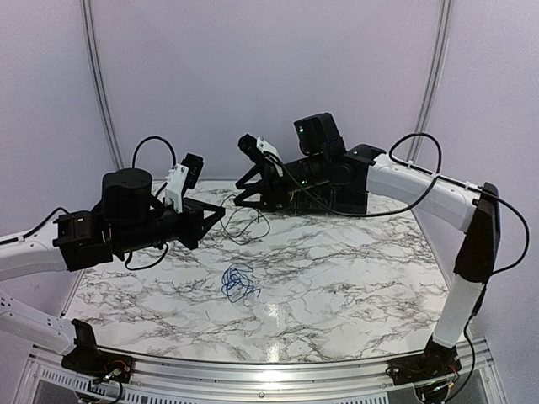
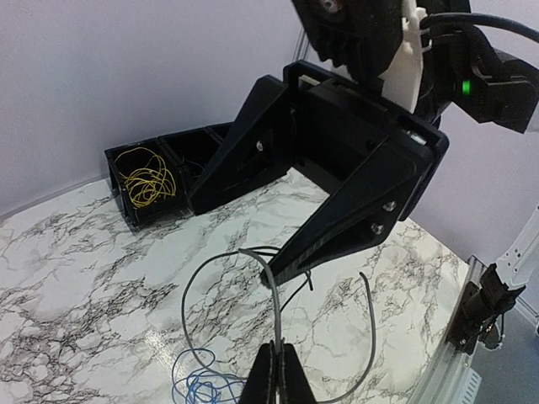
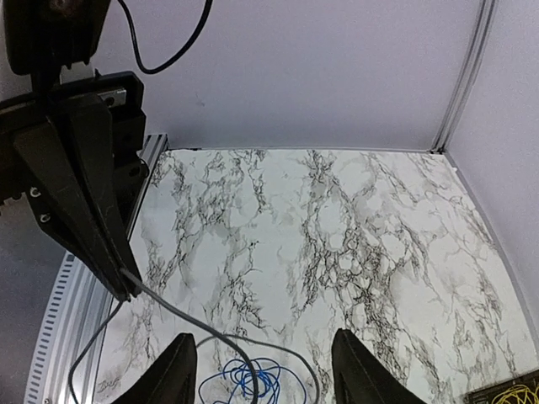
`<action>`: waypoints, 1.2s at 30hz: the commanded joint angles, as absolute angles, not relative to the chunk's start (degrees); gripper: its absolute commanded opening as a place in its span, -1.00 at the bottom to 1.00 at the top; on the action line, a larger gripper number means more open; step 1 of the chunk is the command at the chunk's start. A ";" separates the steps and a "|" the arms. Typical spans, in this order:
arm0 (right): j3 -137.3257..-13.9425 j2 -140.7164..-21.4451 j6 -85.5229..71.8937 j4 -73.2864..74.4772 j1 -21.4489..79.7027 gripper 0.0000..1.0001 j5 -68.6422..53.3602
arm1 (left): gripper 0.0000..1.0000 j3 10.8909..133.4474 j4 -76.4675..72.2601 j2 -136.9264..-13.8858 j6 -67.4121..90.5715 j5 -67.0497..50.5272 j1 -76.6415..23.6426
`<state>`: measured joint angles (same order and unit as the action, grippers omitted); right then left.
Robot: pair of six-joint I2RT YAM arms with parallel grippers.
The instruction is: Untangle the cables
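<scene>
My left gripper (image 2: 282,348) is shut on the thin black cable (image 2: 285,303), which rises from its tips and loops out over the marble table (image 2: 76,278). In the top view this gripper (image 1: 221,212) holds the black cable (image 1: 248,225) left of centre. My right gripper (image 3: 268,372) is open, and the black cable (image 3: 189,321) passes under it untouched; one of its fingertips (image 2: 271,273) hangs close to the cable. The blue cable (image 1: 238,284) lies bundled on the table, below both grippers (image 3: 253,385). The yellow cable (image 2: 147,178) sits in a black bin (image 2: 120,160).
A row of black bins (image 2: 189,150) stands along the back wall; the right arm (image 1: 421,181) partly hides it in the top view. The table's metal rail (image 1: 269,370) runs along the near edge. The two grippers are close together, facing each other.
</scene>
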<state>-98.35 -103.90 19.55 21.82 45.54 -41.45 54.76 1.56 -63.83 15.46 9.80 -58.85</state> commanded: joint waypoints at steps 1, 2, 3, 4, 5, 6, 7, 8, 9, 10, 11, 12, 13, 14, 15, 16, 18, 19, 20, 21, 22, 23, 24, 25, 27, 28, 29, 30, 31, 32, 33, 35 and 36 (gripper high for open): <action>-98.91 -105.60 19.97 21.93 46.67 0.03 -39.01 | -1.00 55.72 -1.29 -62.82 15.67 7.95 -59.40; -98.22 -105.74 19.66 21.29 46.65 -0.07 -38.71 | -1.00 55.65 -1.46 -62.39 15.72 7.91 -59.49; -97.51 -106.00 19.53 20.68 46.60 -0.19 -38.72 | -1.00 55.64 -1.61 -61.85 15.81 7.98 -59.58; -96.66 -106.20 19.36 20.17 46.58 -0.30 -38.90 | -1.00 55.56 -1.73 -60.98 15.90 8.18 -59.67; -95.80 -106.52 19.03 19.61 46.52 -0.36 -39.00 | -1.00 55.50 -1.87 -60.25 16.05 8.44 -59.74; -95.04 -106.79 18.50 19.09 46.43 -0.38 -39.27 | -1.00 55.40 -1.99 -59.39 16.17 8.70 -59.76; -94.31 -107.12 17.93 18.66 46.30 -0.40 -39.80 | -1.00 55.31 -2.06 -58.54 16.28 8.90 -59.77; -93.68 -107.48 17.34 18.23 46.05 -0.41 -40.34 | -1.00 55.21 -2.10 -57.55 16.33 9.22 -59.83; -93.02 -107.80 16.71 17.81 45.81 -0.42 -40.61 | -1.00 55.10 -2.11 -56.54 16.44 9.60 -59.85; -92.29 -108.04 16.16 17.23 45.54 -0.44 -40.86 | -1.00 54.92 -2.11 -55.53 16.51 10.00 -59.85; -91.26 -108.28 15.64 16.61 45.24 -0.46 -41.02 | -1.00 54.79 -2.11 -54.40 16.62 10.45 -59.88; -90.56 -108.42 15.24 16.01 44.91 -0.50 -41.05 | -1.00 54.62 -2.11 -53.44 16.69 10.84 -59.86; -89.96 -108.72 15.06 15.47 44.57 -0.54 -41.05 | -1.00 54.31 -2.11 -52.37 16.70 11.51 -59.90; -89.53 -109.03 14.91 15.02 44.39 -0.58 -40.86 | -1.00 54.12 -2.11 -51.47 16.63 12.02 -59.86; -89.22 -109.33 14.65 14.69 44.02 -0.62 -40.59 | -1.00 53.93 -2.11 -50.63 16.61 12.52 -59.93; -89.07 -109.74 14.38 14.42 43.69 -0.67 -40.64 | -1.00 53.70 -2.09 -49.81 16.56 13.00 -59.86; -89.03 -110.64 13.85 14.25 42.87 -0.71 -40.65 | -1.00 53.24 -2.02 -48.45 16.55 13.84 -59.92; -89.11 -111.17 13.73 14.35 42.48 -0.71 -40.42 | -1.00 53.05 -2.02 -47.98 16.50 14.22 -59.86; -89.12 -111.56 13.64 14.61 42.18 -0.70 -39.89 | -1.00 52.84 -2.02 -47.45 16.40 14.62 -59.88; -89.20 -111.98 13.62 14.92 41.69 -0.70 -38.99 | -1.00 52.70 -1.94 -47.05 16.30 15.01 -59.91; -89.25 -112.45 13.69 15.19 41.34 -0.69 -37.87 | -1.00 52.49 -1.93 -46.76 16.26 15.26 -59.88; -89.34 -112.90 13.83 15.61 40.98 -0.69 -36.98 | -1.00 52.30 -1.93 -46.56 16.30 15.44 -59.86; -89.38 -113.38 13.90 16.01 40.53 -0.68 -36.44 | -1.00 52.09 -1.93 -46.50 16.31 15.65 -59.93; -89.38 -113.84 13.89 16.34 40.06 -0.66 -35.79 | -1.00 51.91 -1.93 -46.49 16.27 15.80 -59.91; -89.13 -114.61 14.41 16.90 39.16 -0.58 -34.42 | -1.00 51.56 -2.24 -46.64 16.34 15.74 -59.88; -89.00 -115.01 14.75 17.22 38.78 -0.54 -33.59 | -1.00 51.44 -2.35 -46.81 16.36 15.74 -59.90; -88.76 -115.32 15.03 17.57 38.34 -0.50 -33.08 | -1.00 51.38 -2.44 -47.03 16.33 15.76 -59.90; -88.32 -115.45 15.17 17.65 37.94 -0.45 -32.81 | -1.00 51.33 -2.53 -47.24 16.27 15.70 -59.90; -87.71 -115.38 15.31 17.66 37.58 -0.41 -32.79 | -1.00 51.26 -2.67 -47.50 16.30 15.65 -59.86; -87.09 -115.15 15.81 17.67 37.33 -0.36 -32.55 | -1.00 51.17 -2.74 -47.80 16.27 15.65 -59.89; -86.30 -114.89 16.35 17.55 37.13 -0.32 -31.81 | -1.00 51.15 -2.87 -48.01 16.26 15.64 -59.88; -85.23 -113.97 17.47 17.57 37.17 -0.25 -30.20 | -1.00 51.03 -3.18 -48.44 16.22 15.41 -59.87; -84.86 -113.42 17.97 17.65 37.11 -0.20 -29.27 | -1.00 50.94 -3.36 -48.65 16.18 15.47 -59.87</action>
<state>-85.93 -114.91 15.73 17.06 37.56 -33.12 51.46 -0.64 -48.05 16.49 15.09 -59.64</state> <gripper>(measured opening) 0.369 0.017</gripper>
